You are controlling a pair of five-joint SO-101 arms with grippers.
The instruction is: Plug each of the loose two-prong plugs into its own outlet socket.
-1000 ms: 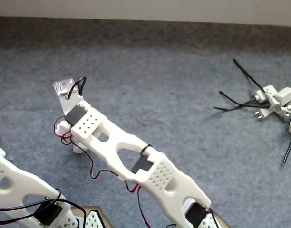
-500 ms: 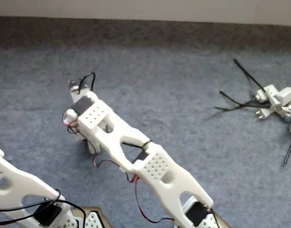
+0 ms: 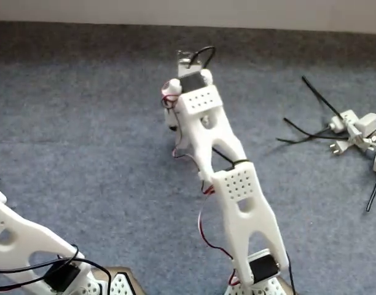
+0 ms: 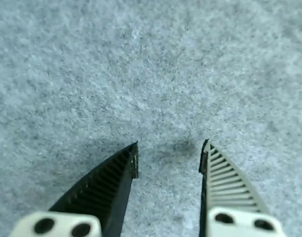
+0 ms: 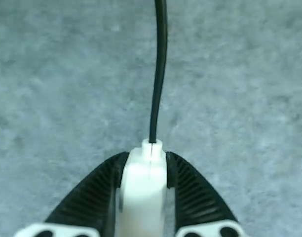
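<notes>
Fingers [image 5: 195, 197] of the right gripper [image 5: 146, 158], black and ribbed, press against both sides of a white plug [image 5: 143, 197]. The plug's end pokes out just past the fingertips. A black cord [image 5: 158, 74] runs straight out from that end, over grey carpet [image 5: 249, 98].

Across the table, the left gripper [image 4: 169, 150] hangs low over the same carpet with its fingers set wide. One finger is black [image 4: 111, 187] and the other pale [image 4: 225, 182], and nothing but carpet pile shows between them. A faint shadow lies on the pile just ahead of the tips.

In the high view, the right arm [image 3: 219, 153] stretches from its base at the near edge up the middle of the carpet. Its wrist sits close to the far side, where the grey gives way to a darker band [image 3: 83, 37] under a pale wall [image 3: 176, 9]. The left arm [image 3: 22, 236] lies low in the near left corner.

A cluster of white plugs and sockets [image 3: 355, 128] sits against the right edge. Its black cords splay outward, and some run off the frame. A broad stretch of carpet lies between this cluster and the right arm's wrist, and a wider stretch runs out to the left edge.
</notes>
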